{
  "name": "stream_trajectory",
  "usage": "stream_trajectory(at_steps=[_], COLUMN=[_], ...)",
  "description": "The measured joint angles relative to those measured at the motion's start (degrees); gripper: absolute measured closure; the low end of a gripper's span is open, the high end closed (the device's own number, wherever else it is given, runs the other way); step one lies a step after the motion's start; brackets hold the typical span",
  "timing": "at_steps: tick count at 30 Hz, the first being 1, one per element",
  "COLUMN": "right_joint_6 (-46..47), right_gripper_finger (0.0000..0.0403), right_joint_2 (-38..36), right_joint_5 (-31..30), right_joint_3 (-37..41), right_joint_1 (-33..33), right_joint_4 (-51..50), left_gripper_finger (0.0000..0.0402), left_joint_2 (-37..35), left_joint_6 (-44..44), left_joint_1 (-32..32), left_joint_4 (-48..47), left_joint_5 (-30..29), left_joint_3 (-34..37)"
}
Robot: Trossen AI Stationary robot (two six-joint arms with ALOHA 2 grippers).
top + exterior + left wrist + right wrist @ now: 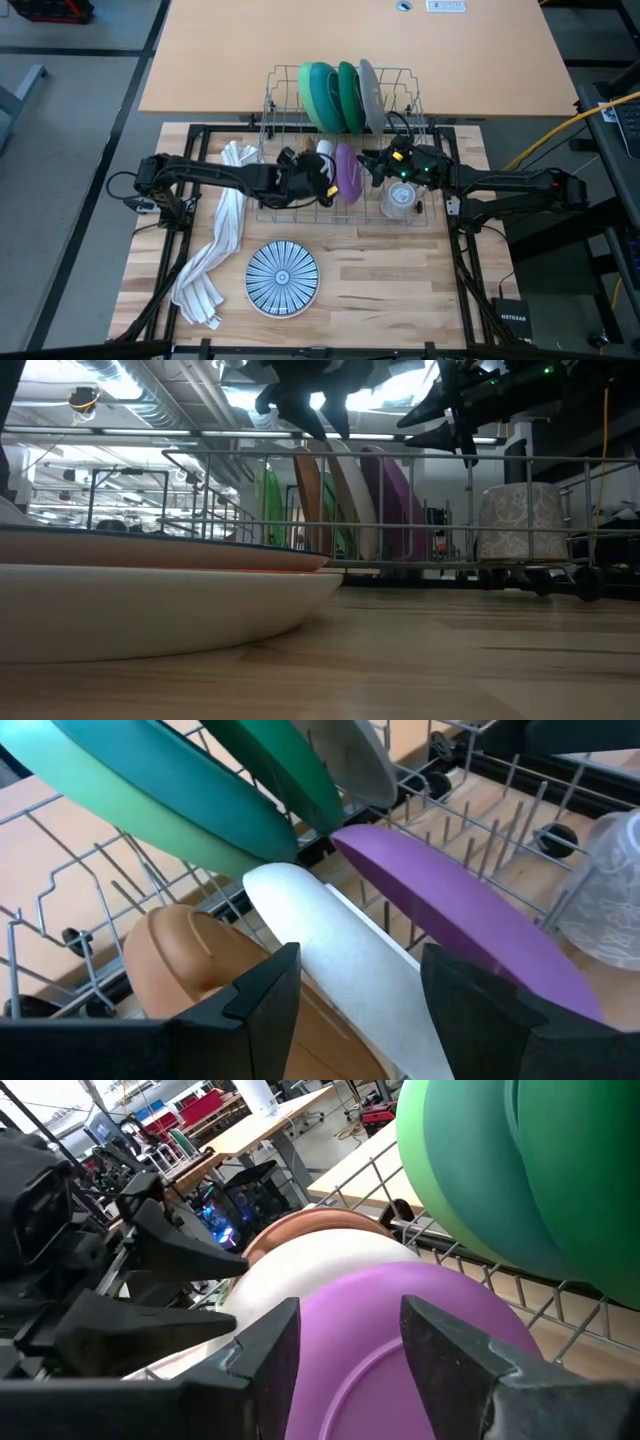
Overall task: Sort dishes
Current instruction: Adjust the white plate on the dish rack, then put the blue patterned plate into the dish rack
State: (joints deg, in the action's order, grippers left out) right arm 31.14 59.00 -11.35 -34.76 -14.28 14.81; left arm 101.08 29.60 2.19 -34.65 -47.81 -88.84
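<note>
A wire dish rack (345,140) holds light green (318,95), teal (348,95) and grey (371,95) dishes standing on edge at its far side. An orange (185,955), a white (330,945) and a purple dish (347,170) stand on edge in its near row. A blue-and-white striped plate (283,278) lies flat on another dish on the table. My left gripper (318,182) is open just above the white dish, its fingers (265,1000) on either side of the rim. My right gripper (372,165) is open over the purple dish (400,1330).
A clear glass cup (398,198) stands in the rack's near right corner, beside my right gripper. A white striped towel (215,255) lies on the table at the left. The striped plate (150,590) fills the low view's near left. Bare wood lies right of the plate.
</note>
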Motion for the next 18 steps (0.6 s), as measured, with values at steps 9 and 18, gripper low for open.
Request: stream_trajectory(at_steps=[9,18], right_joint_6=[-0.1,-4.4], right_gripper_finger=[0.0224,0.0224], right_joint_2=[0.0,-0.9], right_joint_5=[0.0,1.3], right_joint_3=[0.0,0.0], right_joint_1=[0.0,0.0], right_joint_4=[0.0,-1.0], left_gripper_finger=[0.0205,0.0205], left_joint_2=[-3.2,-5.6], left_joint_6=[0.6,2.6], left_joint_1=[3.7,14.7], left_joint_4=[-1.7,-2.6], left_joint_5=[0.3,2.8], left_joint_3=[0.0,0.0])
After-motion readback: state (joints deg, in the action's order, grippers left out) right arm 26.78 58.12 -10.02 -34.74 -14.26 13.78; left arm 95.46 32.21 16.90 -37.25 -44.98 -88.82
